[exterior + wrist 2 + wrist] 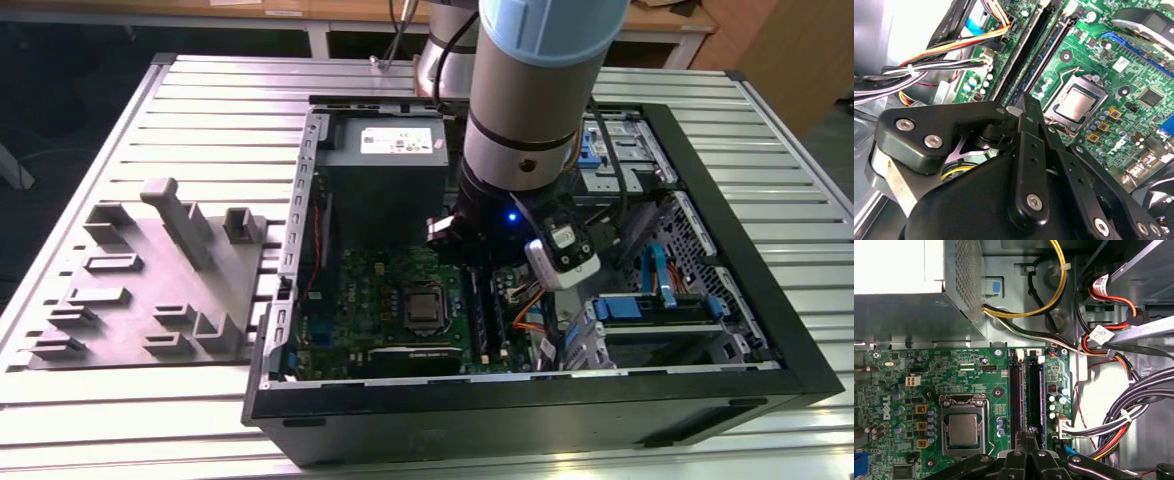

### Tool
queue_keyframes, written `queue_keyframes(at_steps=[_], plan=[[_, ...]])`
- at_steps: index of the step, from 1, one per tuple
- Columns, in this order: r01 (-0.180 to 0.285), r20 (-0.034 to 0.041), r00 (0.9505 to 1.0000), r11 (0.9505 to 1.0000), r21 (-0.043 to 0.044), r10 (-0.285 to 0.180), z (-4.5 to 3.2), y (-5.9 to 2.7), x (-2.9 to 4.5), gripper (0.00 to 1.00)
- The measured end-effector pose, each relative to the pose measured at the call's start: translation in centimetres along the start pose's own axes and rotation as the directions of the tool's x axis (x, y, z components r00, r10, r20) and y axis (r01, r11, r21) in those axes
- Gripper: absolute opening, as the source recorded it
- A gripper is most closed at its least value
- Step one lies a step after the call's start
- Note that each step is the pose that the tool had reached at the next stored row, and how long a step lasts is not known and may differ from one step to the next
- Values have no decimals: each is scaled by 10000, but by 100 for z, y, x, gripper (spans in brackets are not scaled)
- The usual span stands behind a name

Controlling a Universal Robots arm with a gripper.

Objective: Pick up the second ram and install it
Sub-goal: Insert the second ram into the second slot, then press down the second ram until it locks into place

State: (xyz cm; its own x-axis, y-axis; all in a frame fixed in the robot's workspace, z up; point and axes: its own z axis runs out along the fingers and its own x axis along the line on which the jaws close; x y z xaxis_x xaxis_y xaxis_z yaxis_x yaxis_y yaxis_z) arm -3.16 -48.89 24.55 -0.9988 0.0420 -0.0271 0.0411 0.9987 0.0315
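The second ram (1040, 399) stands on edge in the slot farther from the CPU (963, 429), lying alongside the slot (1015, 399) next to it on the green motherboard (914, 370). The gripper (1030, 436) sits over about the middle of that stick, its fingers (1030, 131) drawn together with little or no gap; in both wrist views the tips meet at the ram's top edge, pressing on it more than holding it, as far as I can judge. To seat it well, the push should go straight down into the slot, evenly along the stick, with no sideways lean toward the cable bundle (1114, 420) beside it. The PSU (384, 165) lies beyond, inside the case (534, 405).
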Motion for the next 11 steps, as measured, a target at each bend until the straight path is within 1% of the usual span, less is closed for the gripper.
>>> queue_keyframes(at_steps=[11], plan=[[0,1,10000,10000,7,0,0,5,-2,10]])
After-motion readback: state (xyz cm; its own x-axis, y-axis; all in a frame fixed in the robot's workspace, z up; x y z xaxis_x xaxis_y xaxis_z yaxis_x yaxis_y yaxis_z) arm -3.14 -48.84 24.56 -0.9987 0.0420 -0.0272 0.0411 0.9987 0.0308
